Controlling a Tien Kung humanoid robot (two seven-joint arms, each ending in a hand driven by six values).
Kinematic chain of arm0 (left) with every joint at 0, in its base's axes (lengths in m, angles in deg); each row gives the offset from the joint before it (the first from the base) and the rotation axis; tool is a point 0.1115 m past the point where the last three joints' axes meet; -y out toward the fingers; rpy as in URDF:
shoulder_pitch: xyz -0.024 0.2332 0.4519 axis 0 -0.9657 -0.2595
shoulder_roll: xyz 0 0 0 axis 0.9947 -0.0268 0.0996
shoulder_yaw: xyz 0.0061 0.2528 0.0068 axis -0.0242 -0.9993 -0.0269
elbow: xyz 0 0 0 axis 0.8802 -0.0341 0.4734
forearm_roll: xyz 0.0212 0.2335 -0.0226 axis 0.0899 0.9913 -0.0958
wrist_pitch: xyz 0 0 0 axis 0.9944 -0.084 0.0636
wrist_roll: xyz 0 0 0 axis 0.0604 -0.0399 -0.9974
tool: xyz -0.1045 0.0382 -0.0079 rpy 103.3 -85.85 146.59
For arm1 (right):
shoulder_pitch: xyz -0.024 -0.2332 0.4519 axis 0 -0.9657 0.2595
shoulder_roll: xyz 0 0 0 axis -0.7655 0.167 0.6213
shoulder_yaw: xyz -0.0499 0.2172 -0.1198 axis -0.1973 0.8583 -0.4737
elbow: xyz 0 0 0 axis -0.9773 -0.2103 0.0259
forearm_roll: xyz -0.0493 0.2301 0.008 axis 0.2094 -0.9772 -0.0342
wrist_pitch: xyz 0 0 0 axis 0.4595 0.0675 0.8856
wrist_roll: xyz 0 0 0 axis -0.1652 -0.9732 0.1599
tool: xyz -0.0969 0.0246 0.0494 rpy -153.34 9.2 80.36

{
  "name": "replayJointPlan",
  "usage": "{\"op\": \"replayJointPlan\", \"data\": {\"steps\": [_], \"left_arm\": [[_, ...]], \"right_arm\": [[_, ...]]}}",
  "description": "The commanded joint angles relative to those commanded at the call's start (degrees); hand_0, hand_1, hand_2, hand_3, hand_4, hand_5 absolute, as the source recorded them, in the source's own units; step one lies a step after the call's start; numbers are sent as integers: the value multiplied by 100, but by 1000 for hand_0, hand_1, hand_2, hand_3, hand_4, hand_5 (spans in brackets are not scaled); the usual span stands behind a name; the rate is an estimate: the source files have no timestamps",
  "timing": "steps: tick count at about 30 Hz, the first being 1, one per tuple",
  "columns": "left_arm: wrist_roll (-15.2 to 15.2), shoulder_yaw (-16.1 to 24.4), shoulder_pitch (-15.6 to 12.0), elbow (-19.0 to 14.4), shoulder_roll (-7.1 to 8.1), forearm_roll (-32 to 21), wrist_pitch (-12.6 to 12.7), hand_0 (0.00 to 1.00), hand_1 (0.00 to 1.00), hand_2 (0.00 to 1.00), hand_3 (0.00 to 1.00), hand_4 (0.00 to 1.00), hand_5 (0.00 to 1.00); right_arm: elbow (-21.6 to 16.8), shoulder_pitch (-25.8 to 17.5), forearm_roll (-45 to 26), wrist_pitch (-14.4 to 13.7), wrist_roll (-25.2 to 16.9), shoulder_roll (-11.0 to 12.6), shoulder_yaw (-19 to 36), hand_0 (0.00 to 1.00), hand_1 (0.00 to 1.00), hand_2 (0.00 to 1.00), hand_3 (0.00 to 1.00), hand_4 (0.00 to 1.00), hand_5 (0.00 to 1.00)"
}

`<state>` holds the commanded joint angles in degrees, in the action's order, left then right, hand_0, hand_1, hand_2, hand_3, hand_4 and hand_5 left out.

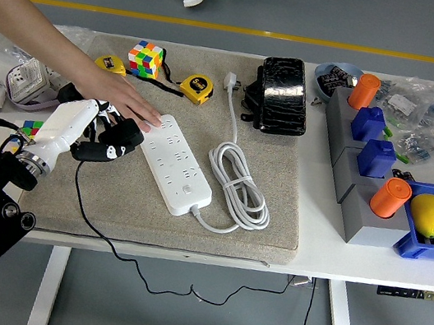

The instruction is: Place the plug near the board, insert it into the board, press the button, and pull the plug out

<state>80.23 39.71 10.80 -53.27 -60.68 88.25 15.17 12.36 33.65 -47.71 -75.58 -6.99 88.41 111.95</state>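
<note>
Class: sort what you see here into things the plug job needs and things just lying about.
Needed: plug, held in the left robot hand; power strip, steadied by a person's hand.

Lying about: puzzle cube, tape measure, black case, lemon.

Black plug (111, 147) with trailing black cord, lifted just left of white power strip (177, 164), which lies diagonally on the mat, sockets up.
</note>
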Motion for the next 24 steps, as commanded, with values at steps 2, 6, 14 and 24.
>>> {"op": "replayJointPlan", "data": {"steps": [2,6,14,24], "left_arm": [[-14,8,6,101,-7,19,-13,222,220,301,459,749,158],[-45,4,6,244,-25,42,-46,289,323,415,516,889,277],[-50,-16,-4,353,-49,4,-68,334,435,474,532,943,330],[-145,65,-62,297,-44,77,-152,522,652,647,679,998,408]], "right_arm": [[4,-1,-8,1,2,-3,-7,549,607,545,510,848,372],[9,-3,-21,3,3,-11,-16,548,607,545,509,848,372],[2,1,-19,4,7,1,-29,548,607,545,510,849,373],[-4,-8,-9,7,10,10,-47,547,607,545,510,849,373]]}}
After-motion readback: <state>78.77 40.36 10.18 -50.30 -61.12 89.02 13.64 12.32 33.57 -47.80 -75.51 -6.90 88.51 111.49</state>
